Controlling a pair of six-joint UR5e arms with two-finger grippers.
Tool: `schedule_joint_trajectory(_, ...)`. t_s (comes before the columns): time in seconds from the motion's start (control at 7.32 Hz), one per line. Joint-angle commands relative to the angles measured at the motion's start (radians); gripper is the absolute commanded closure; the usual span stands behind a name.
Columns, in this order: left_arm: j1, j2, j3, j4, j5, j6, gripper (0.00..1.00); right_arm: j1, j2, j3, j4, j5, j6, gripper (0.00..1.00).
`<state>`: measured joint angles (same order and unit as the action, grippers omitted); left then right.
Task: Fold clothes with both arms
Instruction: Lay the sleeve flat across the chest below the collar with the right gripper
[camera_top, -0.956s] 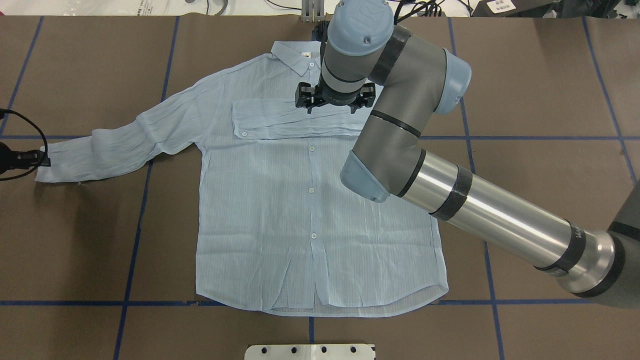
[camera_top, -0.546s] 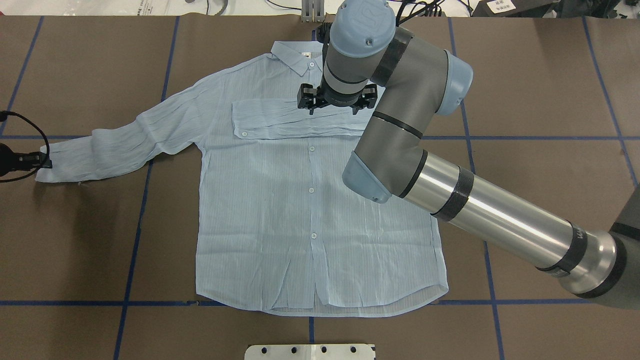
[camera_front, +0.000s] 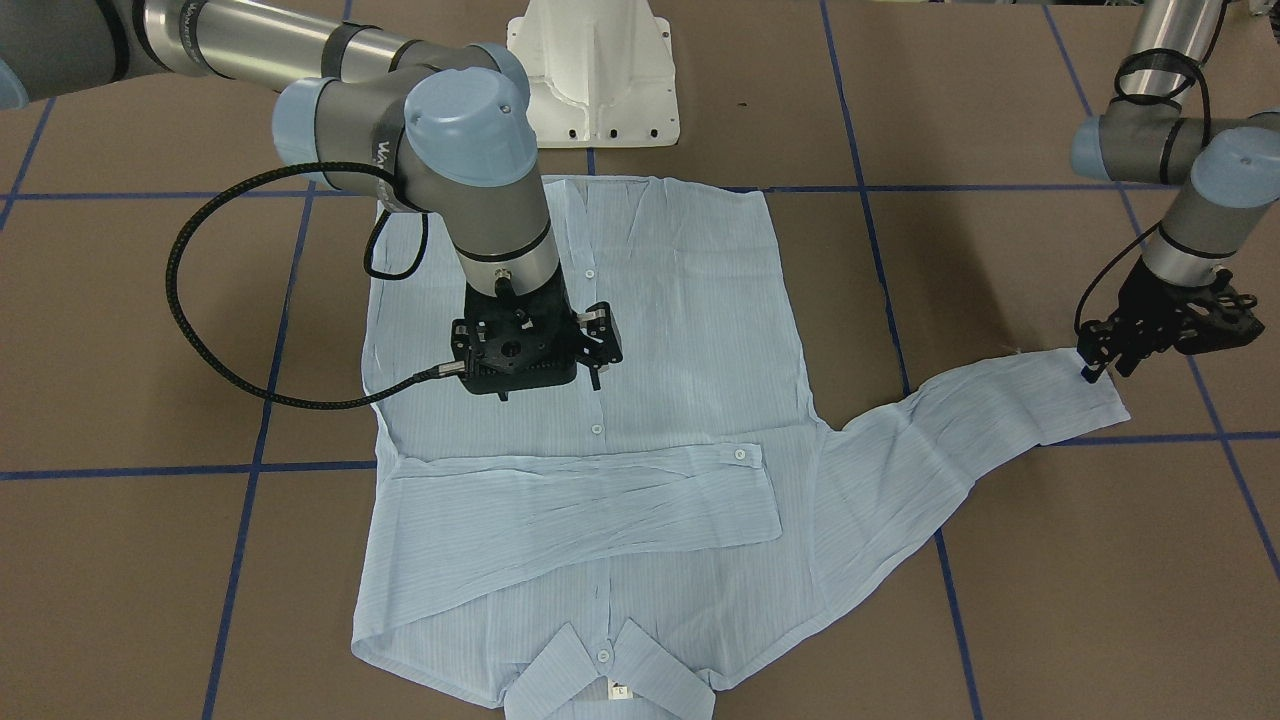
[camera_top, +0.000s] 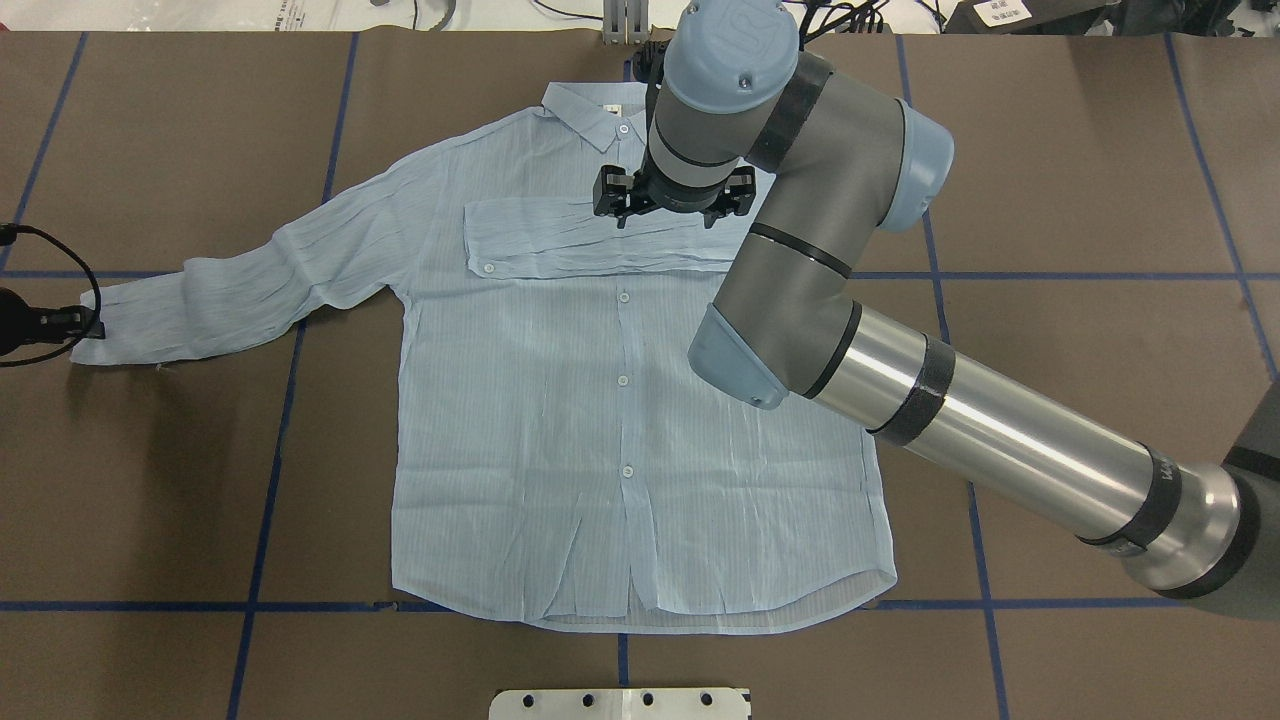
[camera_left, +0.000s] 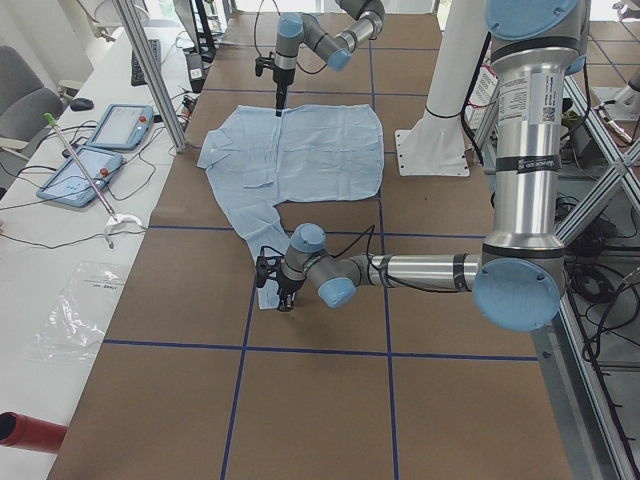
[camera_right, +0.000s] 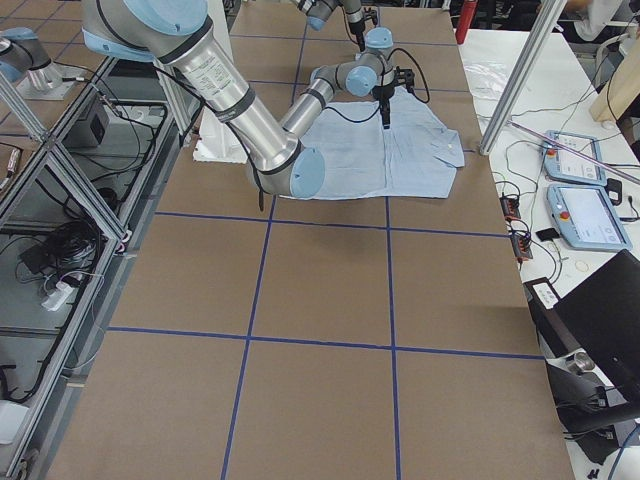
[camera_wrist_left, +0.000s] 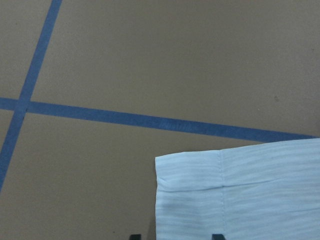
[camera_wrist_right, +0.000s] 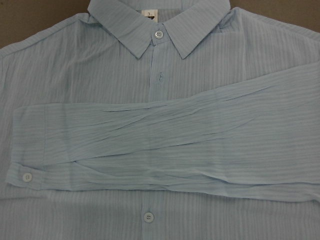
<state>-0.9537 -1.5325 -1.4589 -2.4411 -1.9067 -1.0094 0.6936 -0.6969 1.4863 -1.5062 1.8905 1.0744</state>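
"The left gripper (camera_front: 1104, 366)?"
"Fingers spread, straddling the cuff (camera_wrist_left: 240, 195) of the outstretched sleeve (camera_top: 250, 290)."
"And the right gripper (camera_front: 530, 360)?"
"It hangs above the folded sleeve (camera_top: 590, 245). Its jaws are open. The shirt (camera_top: 600, 420) lies flat, buttons up, on the table (camera_top: 1100, 200)."

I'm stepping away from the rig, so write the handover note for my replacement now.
Shirt: flat on the table, buttons up.
Left gripper: open, at the cuff of the outstretched sleeve, not gripping yet.
Right gripper: over the shirt's chest, no cloth lifted; open.
Done: one sleeve folded across the chest.
Left to do: fold the outstretched sleeve in, then the body.
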Motion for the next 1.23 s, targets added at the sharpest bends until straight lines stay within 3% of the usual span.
schedule_joint_trajectory(0.0,0.001,0.000,0.000,0.002,0.000,0.000,0.55,0.003,-0.006,0.011,0.000,0.001,-0.001,0.00)
schedule_joint_trajectory(0.41,0.012,0.000,0.000,0.002,0.000,0.000,0.55,0.004,-0.012,0.011,0.000,0.004,-0.001,0.00)
schedule_joint_trajectory(0.82,0.013,0.000,-0.006,0.004,0.000,0.002,0.79,0.010,-0.013,0.012,0.000,0.007,-0.001,0.00)
schedule_joint_trajectory(1.09,0.013,0.000,-0.011,0.004,0.000,0.008,1.00,0.021,-0.013,0.012,0.000,0.016,-0.001,0.00)
